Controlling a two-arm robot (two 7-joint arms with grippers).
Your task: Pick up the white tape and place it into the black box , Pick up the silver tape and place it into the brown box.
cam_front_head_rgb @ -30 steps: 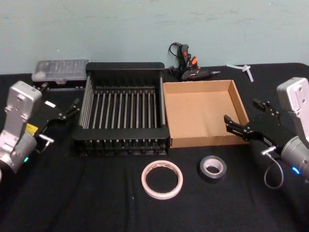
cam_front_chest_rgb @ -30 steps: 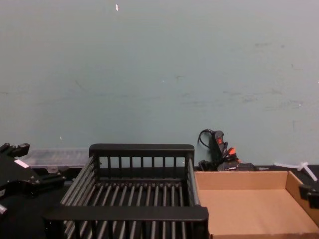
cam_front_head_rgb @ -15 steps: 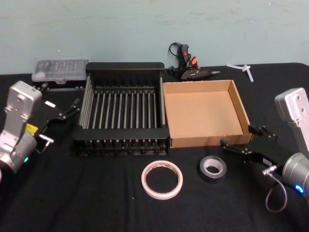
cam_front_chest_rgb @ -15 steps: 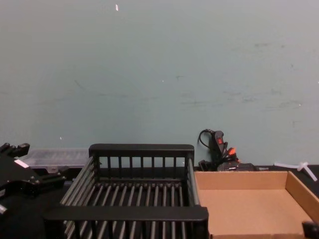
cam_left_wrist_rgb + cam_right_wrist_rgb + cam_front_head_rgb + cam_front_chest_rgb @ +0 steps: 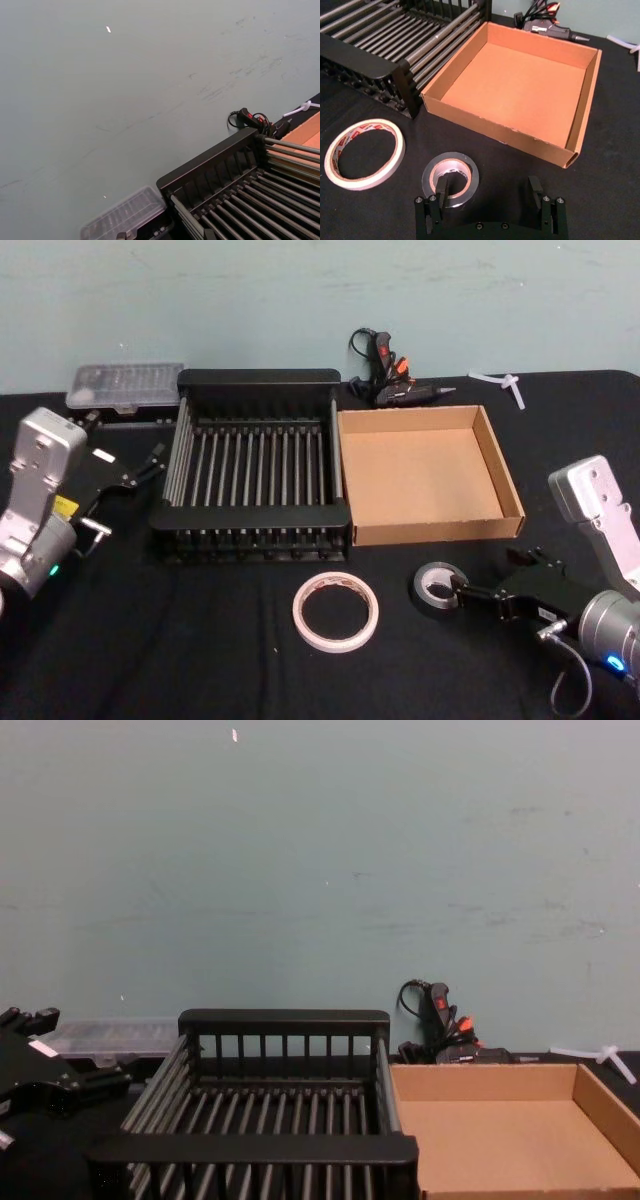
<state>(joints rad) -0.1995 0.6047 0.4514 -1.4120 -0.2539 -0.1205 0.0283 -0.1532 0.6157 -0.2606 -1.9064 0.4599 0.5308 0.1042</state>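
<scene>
Reaching low along the desk's front edge, right hand (image 5: 490, 210) is spread, one finger already above the silver tape (image 5: 451, 178) lying flat just ahead. Brown box (image 5: 580, 130) sits behind it. Left hand (image 5: 140, 472) parked at left edge, open.

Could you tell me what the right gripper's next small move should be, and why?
Probably shift sideways so the silver tape sits between the fingers. The right gripper is open and low at the roll, but one finger lies over its core while the other stands well clear of it.
</scene>
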